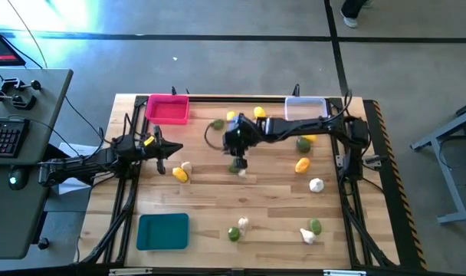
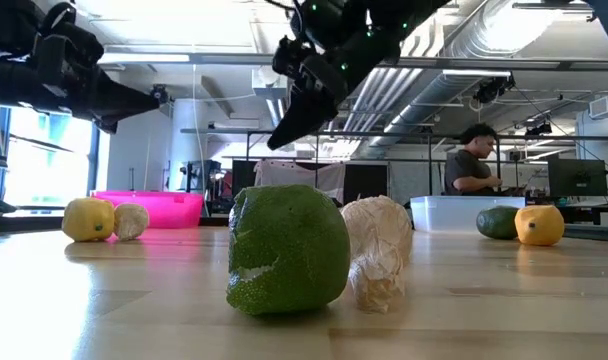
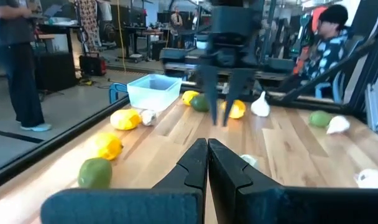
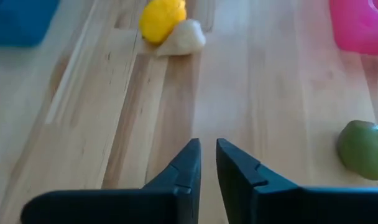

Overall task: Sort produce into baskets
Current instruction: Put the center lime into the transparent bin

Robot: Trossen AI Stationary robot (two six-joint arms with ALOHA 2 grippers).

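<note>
We're over the middle of the pale wooden table [image 1: 279, 192] with the right gripper [image 1: 241, 162], its two dark fingers drawn almost together, only a thin gap between them and nothing pinched in it. Just below it on the boards sit a round green lime-like fruit [image 2: 288, 250] and a white knobbly garlic-like bulb [image 2: 378, 251], touching each other. Our left gripper [image 3: 207, 163] waits at the table's left side, fingers pressed shut and empty, with a yellow lemon-like fruit [image 1: 180, 175] and another white bulb [image 1: 187, 165] lying together near it. The bright pink plastic bin [image 1: 169, 109] stands at the far left edge, the clear-whitish plastic bin [image 1: 304, 108] at the far right edge, the teal plastic bin [image 1: 162, 231] at the near left. We see more lemons, limes and bulbs scattered across the right half and along the near side. A person [image 2: 472, 160] stands in the room beyond the table.
</note>
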